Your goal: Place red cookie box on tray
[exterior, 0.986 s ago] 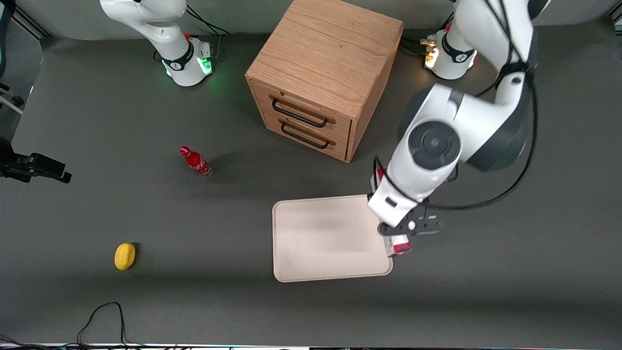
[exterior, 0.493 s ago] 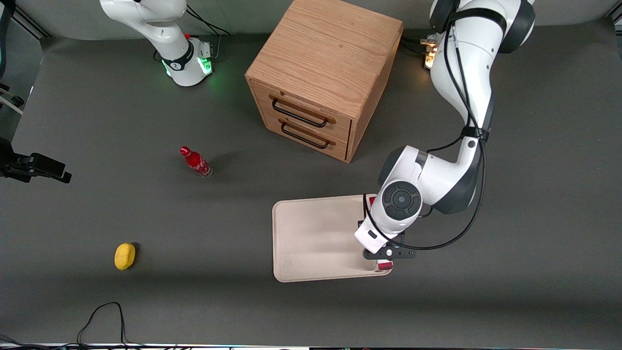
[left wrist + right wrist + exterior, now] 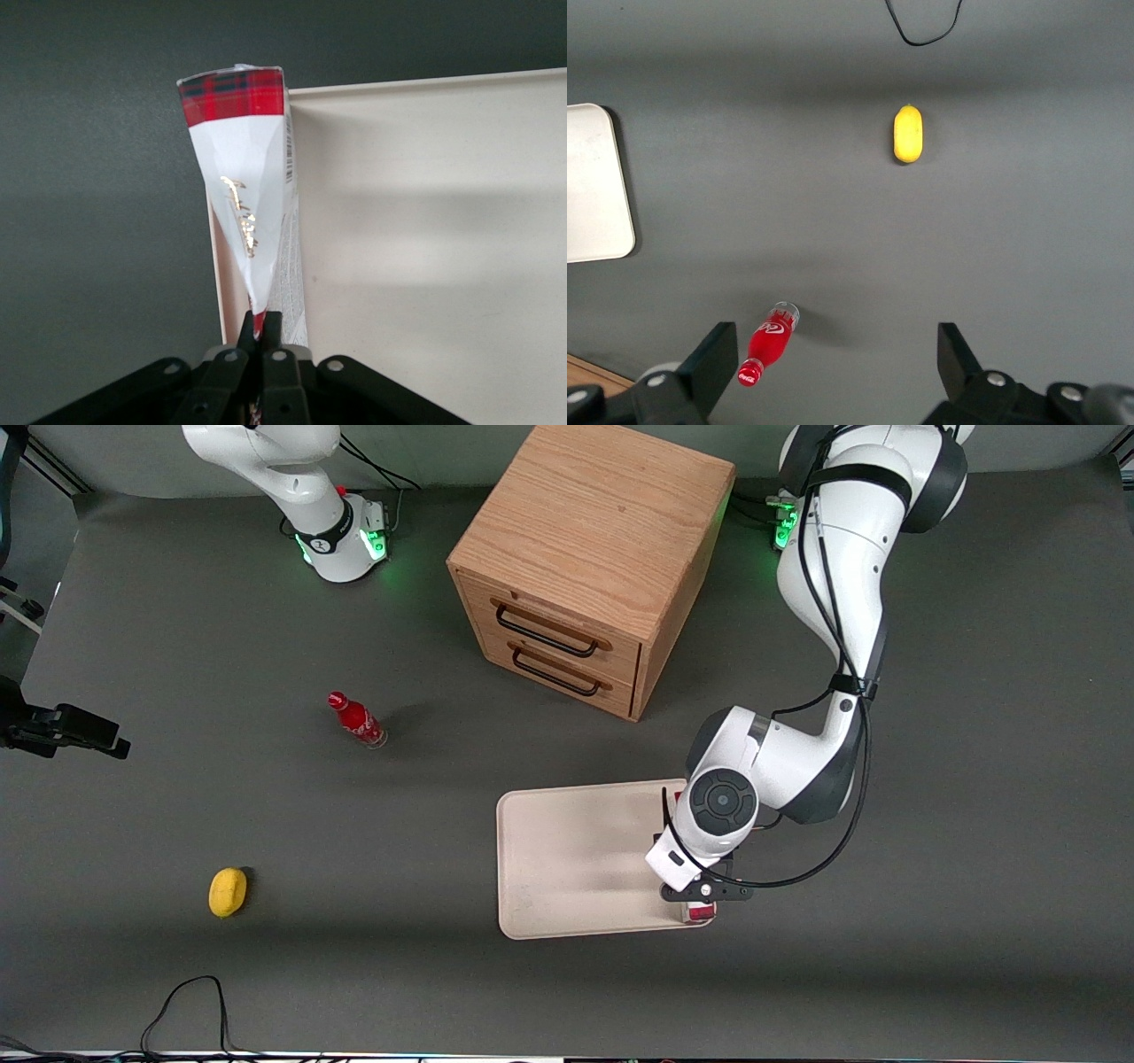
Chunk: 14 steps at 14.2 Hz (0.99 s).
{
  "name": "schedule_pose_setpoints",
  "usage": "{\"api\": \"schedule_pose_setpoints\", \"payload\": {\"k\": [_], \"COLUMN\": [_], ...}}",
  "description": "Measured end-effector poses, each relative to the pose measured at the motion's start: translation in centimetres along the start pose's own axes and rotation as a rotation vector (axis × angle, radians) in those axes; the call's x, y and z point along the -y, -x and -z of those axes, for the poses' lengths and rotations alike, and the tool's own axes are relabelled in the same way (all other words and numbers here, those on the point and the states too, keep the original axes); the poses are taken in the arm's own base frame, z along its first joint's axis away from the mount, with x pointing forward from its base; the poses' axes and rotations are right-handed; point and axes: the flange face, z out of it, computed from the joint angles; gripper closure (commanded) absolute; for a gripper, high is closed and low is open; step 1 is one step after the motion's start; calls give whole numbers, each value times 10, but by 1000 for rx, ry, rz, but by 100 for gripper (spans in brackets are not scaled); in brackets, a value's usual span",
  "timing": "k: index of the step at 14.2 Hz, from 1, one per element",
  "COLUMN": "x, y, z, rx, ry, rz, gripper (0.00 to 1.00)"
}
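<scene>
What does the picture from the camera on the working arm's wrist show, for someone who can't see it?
The gripper has its jaws shut on the thin edge of the red cookie box, which hangs over the rim of the cream tray. The box has a red tartan end, a white face and a barcode along one side. Dark grey table lies beside the tray.

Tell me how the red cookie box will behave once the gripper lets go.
Held on edge by the gripper at the tray rim, the thin red cookie box will probably stay upright. Being cardboard, it likely stays stiff and light.
</scene>
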Motion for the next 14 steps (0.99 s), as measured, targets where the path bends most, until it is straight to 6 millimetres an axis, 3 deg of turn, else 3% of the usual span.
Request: {"api": "schedule_pose_setpoints", "payload": {"k": [1, 4, 6, 8, 10, 12, 14], "x": [0, 2, 7, 14, 28, 51, 82], "y": [0, -1, 1, 7, 24, 50, 69], "z": [1, 14, 37, 85, 156, 228, 283], "rx": [-2, -5, 6, 18, 28, 31, -2], "ry": [1, -1, -9, -16, -24, -60, -84], "rz": [0, 2, 7, 12, 18, 26, 51], "gripper": [0, 0, 0, 0, 0, 0, 0]}}
